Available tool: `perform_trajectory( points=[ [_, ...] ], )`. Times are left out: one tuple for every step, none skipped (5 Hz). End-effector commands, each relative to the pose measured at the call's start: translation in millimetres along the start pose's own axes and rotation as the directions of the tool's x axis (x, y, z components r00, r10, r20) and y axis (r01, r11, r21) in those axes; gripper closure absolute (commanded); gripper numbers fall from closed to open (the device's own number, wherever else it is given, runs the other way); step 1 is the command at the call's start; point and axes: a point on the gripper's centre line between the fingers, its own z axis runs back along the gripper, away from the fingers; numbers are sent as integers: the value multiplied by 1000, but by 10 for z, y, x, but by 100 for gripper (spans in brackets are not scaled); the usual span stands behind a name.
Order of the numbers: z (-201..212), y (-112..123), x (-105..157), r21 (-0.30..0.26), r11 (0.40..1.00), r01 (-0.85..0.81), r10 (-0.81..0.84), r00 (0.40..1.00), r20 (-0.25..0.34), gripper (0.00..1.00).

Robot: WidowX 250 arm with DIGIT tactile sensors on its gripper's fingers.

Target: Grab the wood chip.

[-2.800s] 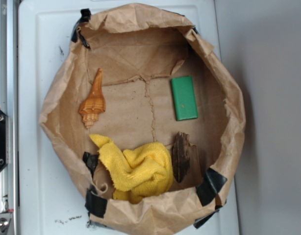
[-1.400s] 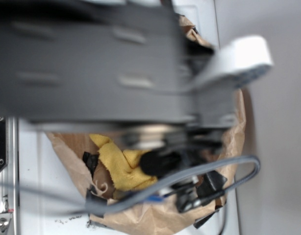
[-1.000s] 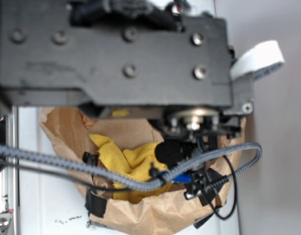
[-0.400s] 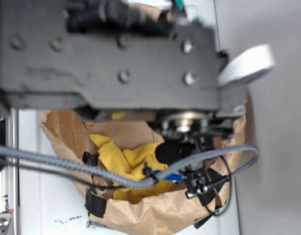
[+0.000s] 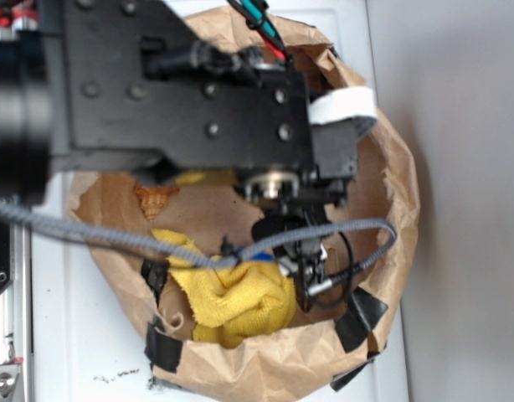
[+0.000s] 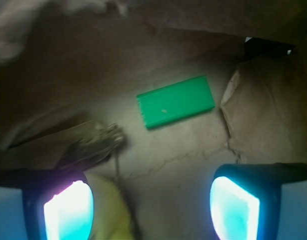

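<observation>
1. The gripper (image 6: pixel 151 205) hung inside the paper bag (image 5: pixel 391 159), its jaws spread wide and holding nothing; both fingertips (image 6: pixel 68 210) glowed at the lower corners of the wrist view with paper and the yellow cloth's edge between them. That spread seemed a preparation for straddling something, not a grasp.
2. The chip (image 6: pixel 93 146) lay flat on the bag floor toward the worktop's right front corner, just beside the yellow cloth (image 5: pixel 240 293). In the wrist view it sat left of centre, above one fingertip and not between the pair, so the gripper probably needed to shift sideways before closing.
3. In the exterior view the arm (image 5: pixel 173 100) covered the chip entirely.
4. The chip's long axis ran slantwise in the wrist view, from lower left to upper right, its upper end pointing toward the green block (image 6: pixel 175 102), which lay apart from it. How that axis sat against the closing line of the jaws was hard to judge.
5. The shell (image 5: pixel 154 198) peeked out under the arm near the worktop's left edge.
</observation>
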Motion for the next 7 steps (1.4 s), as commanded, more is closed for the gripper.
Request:
perform_trajectory(
  points=[
    [-163, -188, 147, -114, 993, -14, 18, 999, 28, 0],
    [-208, -400, 97, -123, 992, 0, 2, 1000, 10, 0],
    [-141, -555, 35, -129, 992, -4, 6, 1000, 19, 0],
    [-81, -669, 104, -136, 990, -41, 43, 999, 14, 0],
    [-54, -739, 168, -131, 986, -101, 98, 995, -26, 0],
    [-69, -791, 207, -119, 978, -170, 169, 986, -18, 0],
    [-142, -842, 232, -106, 976, -191, 192, 981, -4, 0]
  ],
)
